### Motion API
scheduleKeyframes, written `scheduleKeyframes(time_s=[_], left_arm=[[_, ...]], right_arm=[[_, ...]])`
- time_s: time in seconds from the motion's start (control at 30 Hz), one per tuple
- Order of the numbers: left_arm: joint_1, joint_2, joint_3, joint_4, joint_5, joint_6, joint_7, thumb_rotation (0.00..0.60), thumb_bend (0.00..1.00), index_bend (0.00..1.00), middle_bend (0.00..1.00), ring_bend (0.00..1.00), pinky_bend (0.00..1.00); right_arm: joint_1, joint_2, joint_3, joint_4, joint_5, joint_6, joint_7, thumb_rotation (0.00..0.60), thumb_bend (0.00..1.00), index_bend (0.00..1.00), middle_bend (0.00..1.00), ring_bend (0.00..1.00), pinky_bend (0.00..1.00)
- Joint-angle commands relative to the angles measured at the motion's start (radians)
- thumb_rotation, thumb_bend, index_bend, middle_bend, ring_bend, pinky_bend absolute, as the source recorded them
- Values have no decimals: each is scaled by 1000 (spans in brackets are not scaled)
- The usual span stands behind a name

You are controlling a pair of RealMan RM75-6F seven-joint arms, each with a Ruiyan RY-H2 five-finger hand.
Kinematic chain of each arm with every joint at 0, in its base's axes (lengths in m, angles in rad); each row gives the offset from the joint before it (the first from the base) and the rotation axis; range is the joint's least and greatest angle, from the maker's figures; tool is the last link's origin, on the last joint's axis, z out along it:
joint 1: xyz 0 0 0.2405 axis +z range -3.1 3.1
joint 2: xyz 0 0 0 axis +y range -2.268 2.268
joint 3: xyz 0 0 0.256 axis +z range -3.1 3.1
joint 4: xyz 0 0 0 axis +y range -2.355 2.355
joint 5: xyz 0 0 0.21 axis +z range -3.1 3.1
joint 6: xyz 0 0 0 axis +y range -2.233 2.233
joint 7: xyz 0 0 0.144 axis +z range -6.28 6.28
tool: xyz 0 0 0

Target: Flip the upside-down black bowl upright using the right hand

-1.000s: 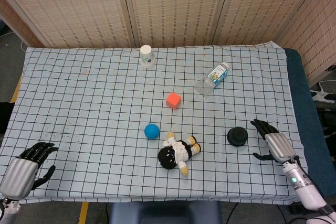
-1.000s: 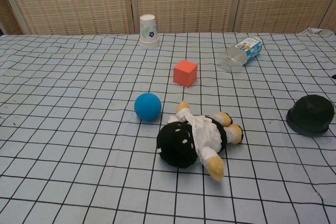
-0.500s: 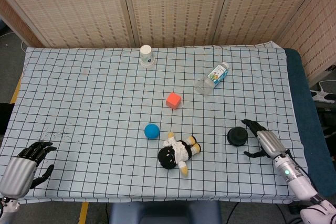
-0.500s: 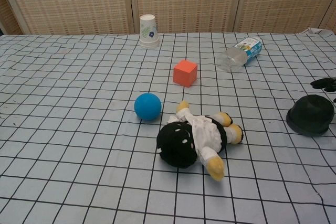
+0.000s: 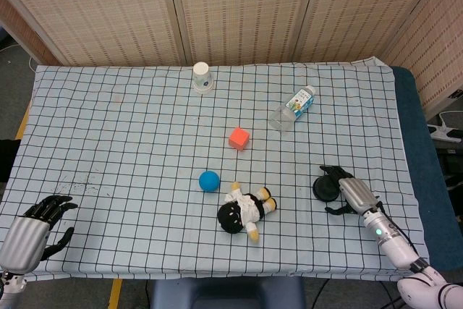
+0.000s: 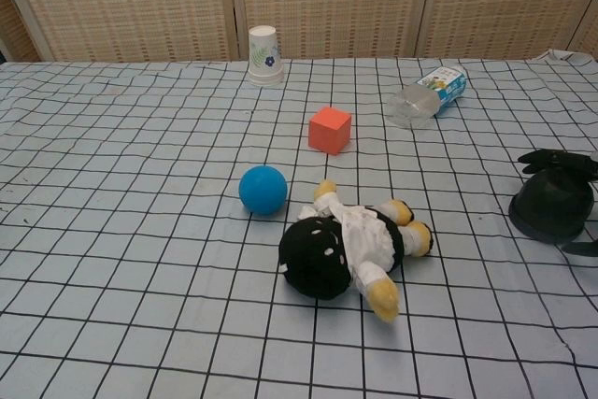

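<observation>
The black bowl (image 5: 325, 188) lay upside down on the checked tablecloth (image 5: 123, 128), toward the near right part of the table, to the right of the plush doll (image 5: 244, 210). The right hand (image 5: 346, 188) reached around the bowl from its right side, dark fingers (image 6: 551, 160) around the far side and thumb low at the near edge; whether it actually gripped the bowl could not be told. The doll lay on its side, with a blue ball (image 5: 209, 181) just to its far left and an orange cube (image 5: 239, 138) farther back. A clear plastic bottle (image 5: 292, 108) lay tipped over far right of the cube, and a paper cup (image 5: 202, 77) stood inverted near the far edge. The left hand (image 5: 32, 229) rested at the near left corner, fingers apart, holding nothing.
</observation>
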Motion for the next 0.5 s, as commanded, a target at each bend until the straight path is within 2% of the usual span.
scheduleKeyframes(time_s=[0.03,0.2,0.5], left_arm=[[1,1,1,0,2,2,0,600,365,321,253,218,446],[1,1,2,1,4,2,-2,600,365,323,253,218,445],[1,0,3,0,7,2,3,600,365,325,253,218,445]], right_arm=[[3,-8,2,4,10,-9,-14,600,92,40,94,2,165],[1,-24,3,20,22,-9,-28,600,95,63,108,18,305],[-5,-29,4,25,26,9,-26,600,107,96,144,44,313]])
